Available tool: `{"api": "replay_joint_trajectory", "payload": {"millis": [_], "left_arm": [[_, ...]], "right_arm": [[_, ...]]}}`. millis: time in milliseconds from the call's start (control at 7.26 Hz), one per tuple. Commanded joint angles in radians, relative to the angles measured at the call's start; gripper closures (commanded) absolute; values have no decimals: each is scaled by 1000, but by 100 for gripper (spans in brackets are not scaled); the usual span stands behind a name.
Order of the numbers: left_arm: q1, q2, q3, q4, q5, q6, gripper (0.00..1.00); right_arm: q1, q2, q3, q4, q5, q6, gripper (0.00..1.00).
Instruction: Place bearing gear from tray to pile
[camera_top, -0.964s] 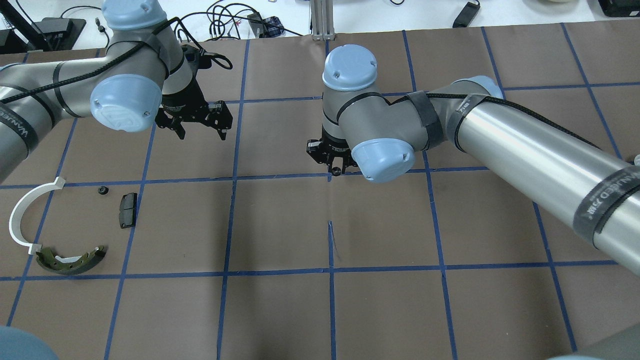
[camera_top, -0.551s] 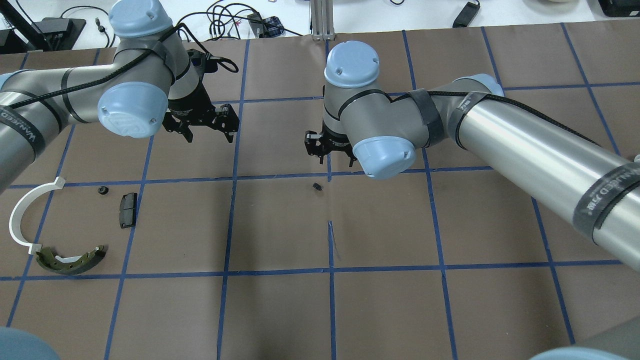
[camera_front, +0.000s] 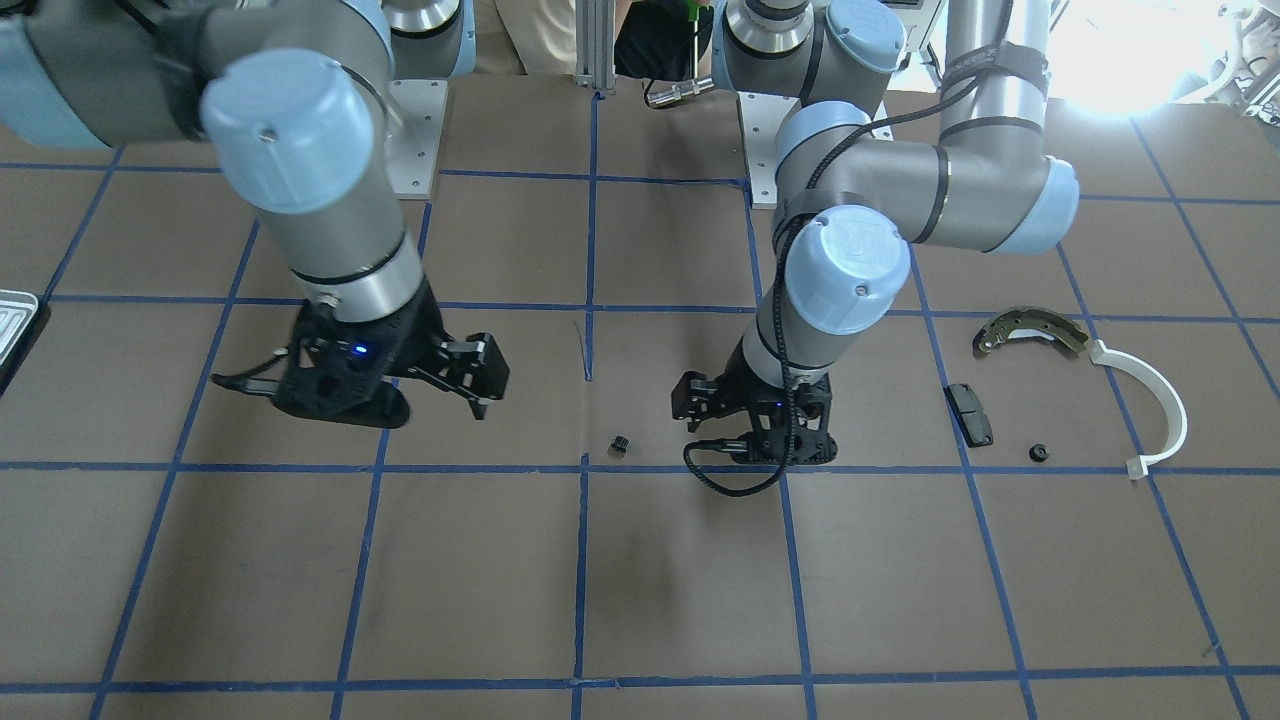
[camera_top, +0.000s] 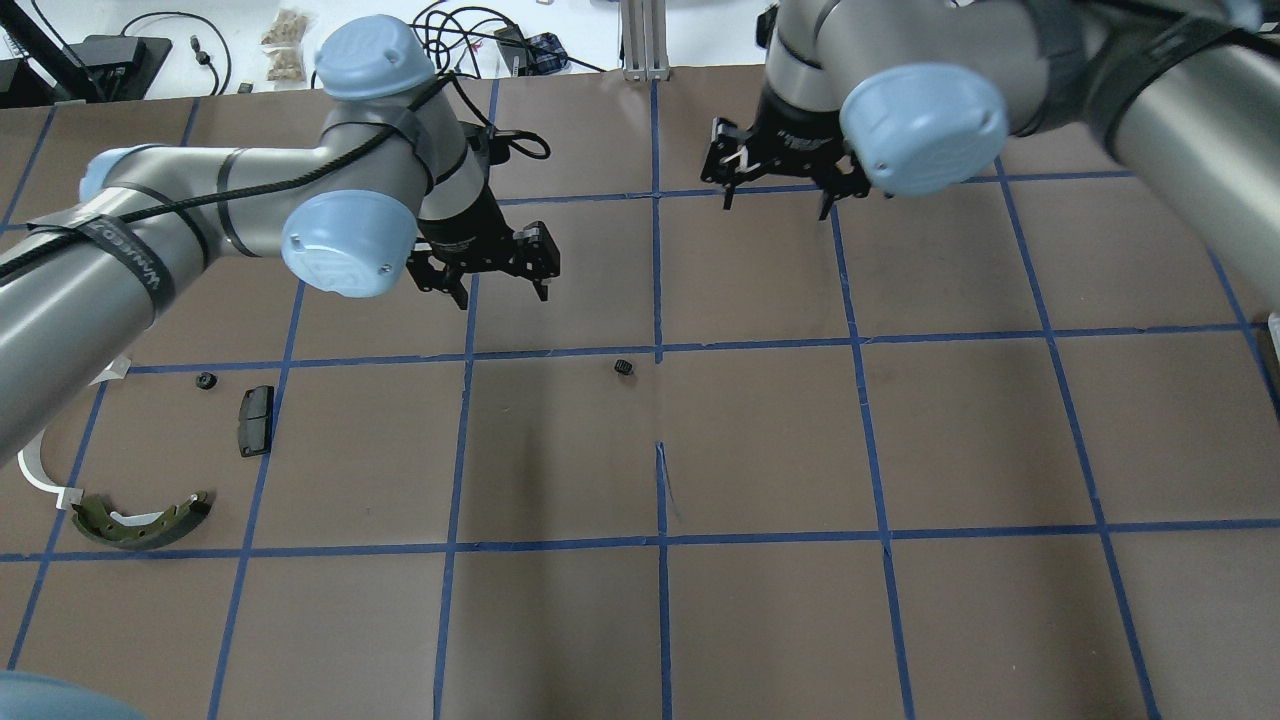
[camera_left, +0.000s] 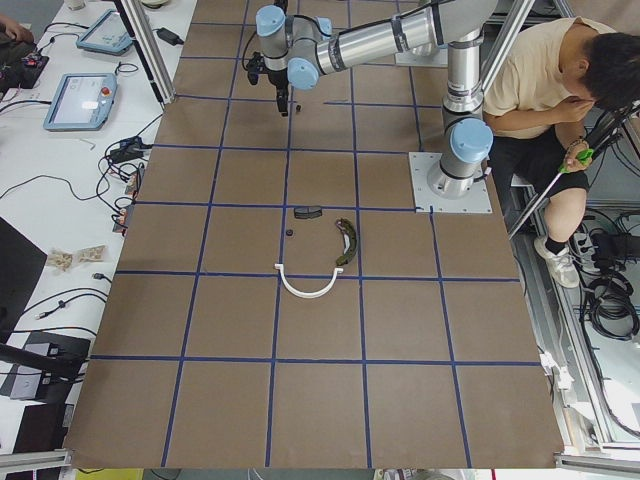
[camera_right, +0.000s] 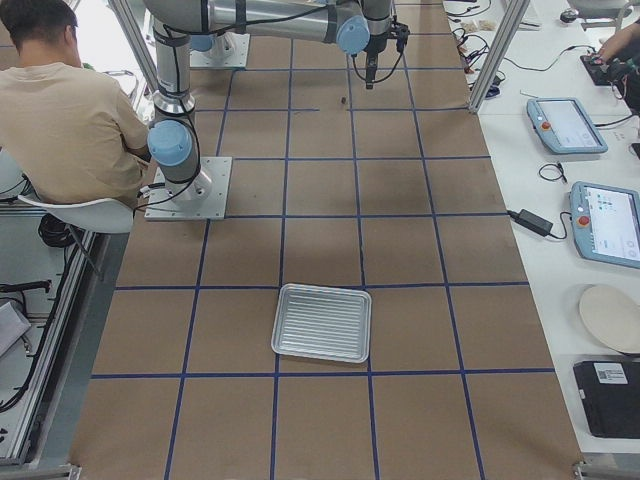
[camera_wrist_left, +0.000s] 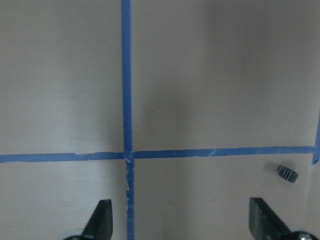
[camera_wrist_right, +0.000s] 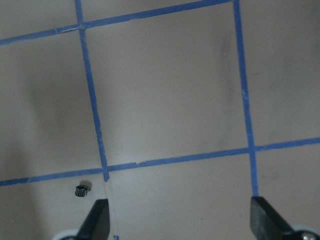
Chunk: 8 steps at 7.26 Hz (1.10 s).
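Right pincer (camera_top: 778, 195) is wide open and holds nothing. A second ago it was shut on the bearing gear (camera_top: 623, 366), low over the crossing of the blue tape lines (camera_top: 657, 350). Then it let go. Now it has pulled up and away to the far side of the surface (camera_top: 760, 450).

Left pincer (camera_top: 503, 290) is wide open too, and empty. It has moved over from its own side and now hangs closer to the gear, but not over it.

That gear lies alone on the surface, just beside the tape crossing, on the robot's left of the middle line. It has rolled a tiny bit since it dropped. From the left wrist it looks wider than tall, with its ribbed side up, so it seems to lie on its side. Its long way runs nearly along the tape line next to it. It is too small to tell more.

The tray (camera_right: 322, 322) is well apart from it, off to the robot's right. So is the pile at the left: the brake shoe (camera_top: 140, 525), black pad (camera_top: 255, 420), white arc (camera_front: 1160, 400) and another small gear (camera_top: 206, 380).
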Motion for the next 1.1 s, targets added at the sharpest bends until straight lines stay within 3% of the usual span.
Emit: {"api": "replay_joint_trajectory", "payload": {"millis": [0, 138, 275, 413, 551, 689, 826, 964], "left_arm": [[-110, -72, -20, 117, 8, -117, 7], [-143, -114, -34, 183, 7, -103, 9], [-173, -145, -36, 220, 8, -99, 9], [-184, -177, -36, 250, 8, -86, 9], [-195, -192, -39, 251, 8, -66, 9], [-201, -200, -45, 251, 11, -60, 10], [-201, -199, -48, 257, 11, -59, 16], [-201, -192, -57, 258, 13, -59, 39]], "right_arm": [[-55, -56, -136, 219, -42, -33, 0], [-53, -73, -131, 229, -51, -100, 0], [-62, -105, -84, 313, -56, -150, 7], [-79, -183, 24, 314, -70, -225, 7], [-101, -217, 118, 174, -74, -236, 0], [-108, -226, 131, 107, -89, -257, 0], [-107, -228, 120, 113, -121, -261, 0], [-107, -228, 119, 114, -120, -261, 0]]}}
